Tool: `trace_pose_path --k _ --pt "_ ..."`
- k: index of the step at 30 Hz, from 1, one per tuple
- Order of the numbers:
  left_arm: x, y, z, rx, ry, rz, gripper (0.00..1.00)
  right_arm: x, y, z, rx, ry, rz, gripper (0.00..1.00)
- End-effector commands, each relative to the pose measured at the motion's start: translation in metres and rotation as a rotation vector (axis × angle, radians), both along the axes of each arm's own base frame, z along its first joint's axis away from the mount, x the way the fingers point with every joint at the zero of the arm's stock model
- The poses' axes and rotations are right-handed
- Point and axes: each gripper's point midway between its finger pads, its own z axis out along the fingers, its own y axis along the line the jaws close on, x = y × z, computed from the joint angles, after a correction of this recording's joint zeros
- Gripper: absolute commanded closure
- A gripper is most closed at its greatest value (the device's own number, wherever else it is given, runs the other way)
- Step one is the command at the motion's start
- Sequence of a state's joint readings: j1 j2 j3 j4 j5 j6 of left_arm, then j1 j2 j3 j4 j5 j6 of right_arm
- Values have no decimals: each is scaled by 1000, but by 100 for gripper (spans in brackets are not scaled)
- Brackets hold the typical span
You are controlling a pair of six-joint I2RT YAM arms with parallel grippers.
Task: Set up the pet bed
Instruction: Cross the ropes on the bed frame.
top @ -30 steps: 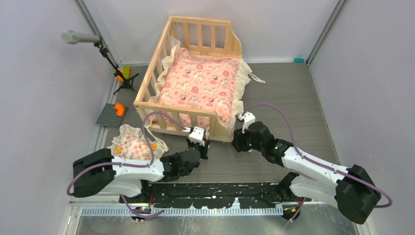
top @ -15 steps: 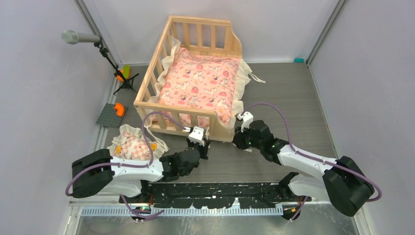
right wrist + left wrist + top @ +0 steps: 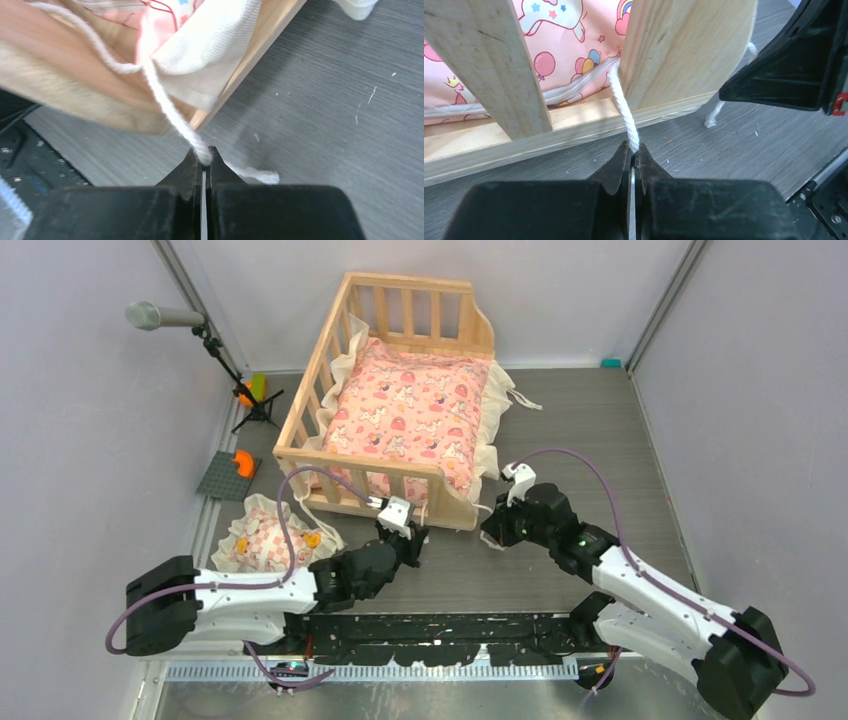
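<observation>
The pet bed (image 3: 350, 462) is a pale wooden slatted frame at the table's middle back, with a pink printed frilled cushion (image 3: 410, 410) inside. At its near right corner, my left gripper (image 3: 413, 540) is shut on a white tie cord (image 3: 621, 100) that comes out between a slat (image 3: 499, 65) and the corner post (image 3: 684, 50). My right gripper (image 3: 492, 538) is on the other side of that corner. It is shut on a second white cord (image 3: 165, 105) hanging from the cushion's cream frill (image 3: 215, 55). Both cords run taut into the fingertips (image 3: 621, 160) (image 3: 192, 162).
A small frilled pillow (image 3: 268, 540) lies on the floor just beyond the left arm. A microphone on a stand (image 3: 165, 316) and a grey plate with an orange piece (image 3: 228, 475) are at the far left. Grey walls close in both sides.
My right gripper has closed on the cord by the bed's corner, and it has risen a little. The left gripper keeps its hold on its cord.
</observation>
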State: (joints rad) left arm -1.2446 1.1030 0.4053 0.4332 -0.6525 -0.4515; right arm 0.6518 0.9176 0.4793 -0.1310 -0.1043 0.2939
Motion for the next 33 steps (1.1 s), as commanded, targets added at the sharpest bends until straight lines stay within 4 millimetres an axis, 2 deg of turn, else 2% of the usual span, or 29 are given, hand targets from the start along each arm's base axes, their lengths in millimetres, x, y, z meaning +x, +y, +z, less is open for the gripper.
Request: trace_pose_path --k 1,6,12,19,23,27,30,33 --pt "-12 2 15 17 4 -74 100 -27 -1 28 60 116 3 100" --pt "-25 7 24 20 20 -139 100 -55 11 53 168 202 82 100" --pt "-46 -7 26 14 69 -274 100 -77 39 73 329 251 217 100" --pt "-59 -25 38 -113 60 -373 100 -55 45 78 449 259 35 100" --pt "-61 -30 48 -151 65 -386 100 -48 48 72 445 254 -33 100" --pt "-65 -35 49 -162 97 -399 100 -36 45 66 428 239 -157 100" --pt "-66 -38 49 -181 128 -398 100 -26 39 64 473 237 -270 100" --pt "-69 -43 53 -213 151 -407 100 -25 41 62 520 256 -319 100"
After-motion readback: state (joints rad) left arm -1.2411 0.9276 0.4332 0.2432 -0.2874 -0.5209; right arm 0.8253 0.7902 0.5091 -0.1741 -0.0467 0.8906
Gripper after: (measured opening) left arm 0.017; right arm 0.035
